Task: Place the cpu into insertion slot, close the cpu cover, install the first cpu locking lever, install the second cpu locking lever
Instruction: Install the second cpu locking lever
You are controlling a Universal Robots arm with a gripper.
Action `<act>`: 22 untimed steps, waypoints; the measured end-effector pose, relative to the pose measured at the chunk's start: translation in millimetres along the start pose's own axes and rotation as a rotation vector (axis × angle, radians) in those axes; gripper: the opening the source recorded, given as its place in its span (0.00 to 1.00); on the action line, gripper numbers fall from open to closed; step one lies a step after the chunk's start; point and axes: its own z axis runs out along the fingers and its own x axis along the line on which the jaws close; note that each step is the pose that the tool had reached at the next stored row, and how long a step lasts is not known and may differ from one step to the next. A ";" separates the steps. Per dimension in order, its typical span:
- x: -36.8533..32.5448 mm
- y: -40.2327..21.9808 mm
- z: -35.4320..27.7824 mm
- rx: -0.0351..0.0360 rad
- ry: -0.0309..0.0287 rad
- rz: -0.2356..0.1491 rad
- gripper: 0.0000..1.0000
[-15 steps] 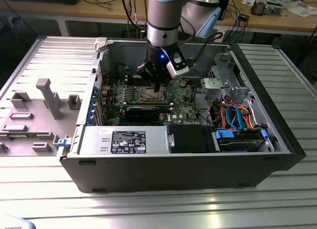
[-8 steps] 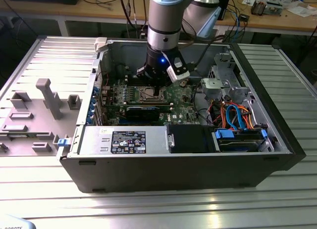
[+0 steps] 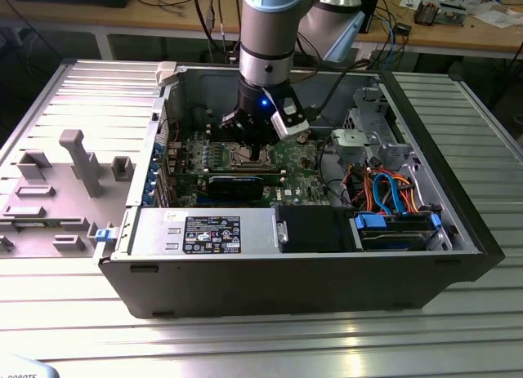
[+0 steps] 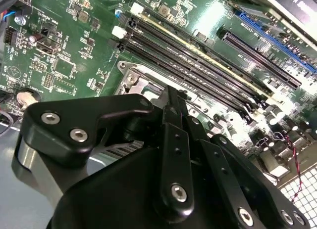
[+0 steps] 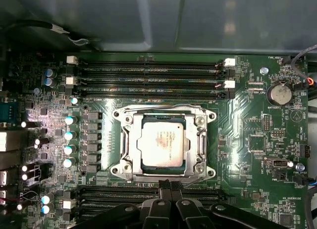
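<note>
In the first wrist view the cpu [image 5: 161, 142] lies flat in the insertion slot [image 5: 163, 109], silvery top up. The cpu cover [image 5: 130, 140] is down over it, framing the chip on all sides. My gripper [image 5: 169, 183] is shut with nothing between its black fingertips, and hovers at the slot's edge beside a bank of memory slots. Whether it touches the metal there I cannot tell. In the exterior view the gripper [image 3: 258, 152] points down into the open computer case, right over the slot. The second wrist view shows the closed fingers [image 4: 171, 110] in front of a corner of the slot's rim [image 4: 133, 78].
Long black memory slots [image 5: 148, 73] run on both sides of the slot. A black graphics card [image 3: 235, 184] lies just in front. The case walls [image 3: 204, 235] hem in the board, with a drive cage and blue and orange cables [image 3: 392, 190] to the exterior view's right. A grey fixture [image 3: 73, 162] stands outside.
</note>
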 end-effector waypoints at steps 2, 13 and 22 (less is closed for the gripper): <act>0.0 0.0 0.1 -0.0001 -0.0001 0.000 0.11; 0.1 0.0 0.3 -0.0001 0.0011 0.000 0.11; 3.9 -5.1 0.7 -0.0095 0.0175 0.000 0.11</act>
